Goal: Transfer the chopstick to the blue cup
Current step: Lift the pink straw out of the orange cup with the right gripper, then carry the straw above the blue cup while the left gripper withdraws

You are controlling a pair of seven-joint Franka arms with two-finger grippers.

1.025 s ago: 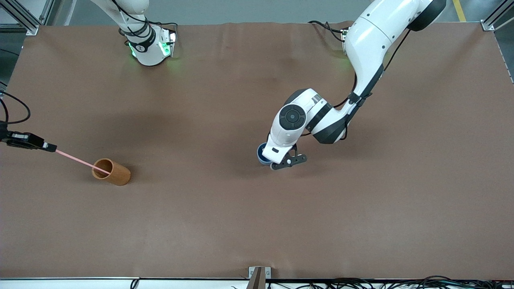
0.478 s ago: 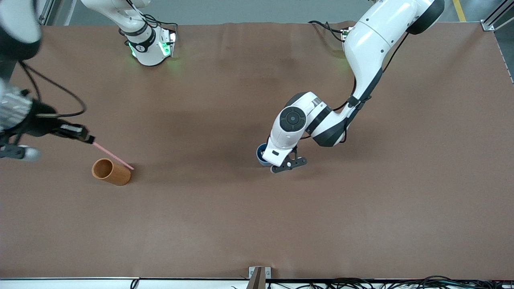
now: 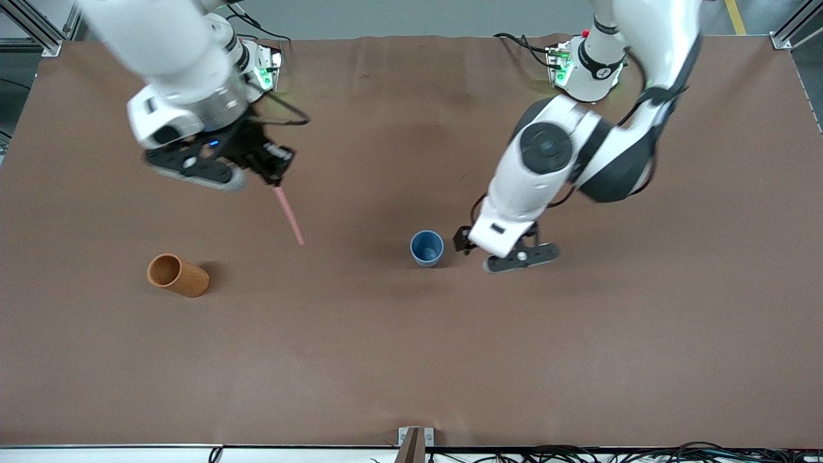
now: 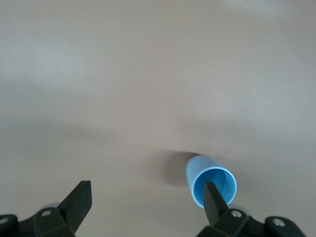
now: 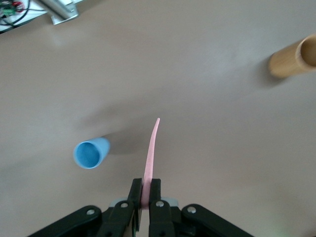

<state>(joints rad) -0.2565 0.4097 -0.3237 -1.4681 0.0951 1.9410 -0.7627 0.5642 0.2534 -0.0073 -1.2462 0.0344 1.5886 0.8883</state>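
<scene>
The right gripper (image 3: 273, 168) is up in the air over the table's (image 3: 411, 360) right-arm end, its fingers (image 5: 134, 193) pinched tight on one end of the chopstick (image 3: 289, 216); the stick slants down from the grip, its free tip pointing toward 5 o'clock in the front view, clear of the table. The blue cup (image 3: 427, 247) stands upright and empty near the table's middle, mouth up. The left gripper (image 3: 506, 249) hangs just beside the cup at its 3 o'clock, jaws spread wide and holding nothing; in the left wrist view one finger (image 4: 213, 200) overlaps the cup's rim. A wooden cup (image 3: 177, 275) stands at the cup's 9 o'clock, well apart, toward the right arm's end. Bare brown table lies between chopstick tip and blue cup
</scene>
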